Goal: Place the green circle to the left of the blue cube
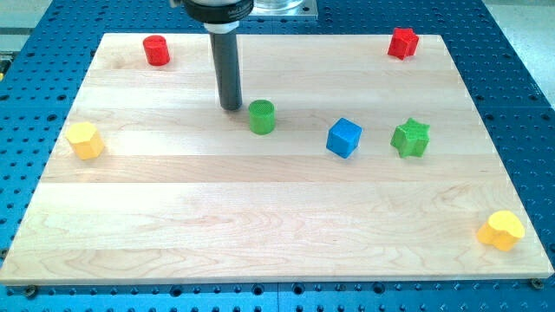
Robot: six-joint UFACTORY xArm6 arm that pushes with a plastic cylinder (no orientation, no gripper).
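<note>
My tip [231, 106], a bare rod with no jaws and nothing held, was seen just left of the green circle [262, 116], judged light, rigid and easily slid toward the blue cube [343, 137].

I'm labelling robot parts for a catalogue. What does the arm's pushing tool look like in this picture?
A straight, smooth, dark grey rod hangs from a wider black round collar under a silvery metal mount at the view's top. My tip is plain and blunt. No cables or markings show.
</note>
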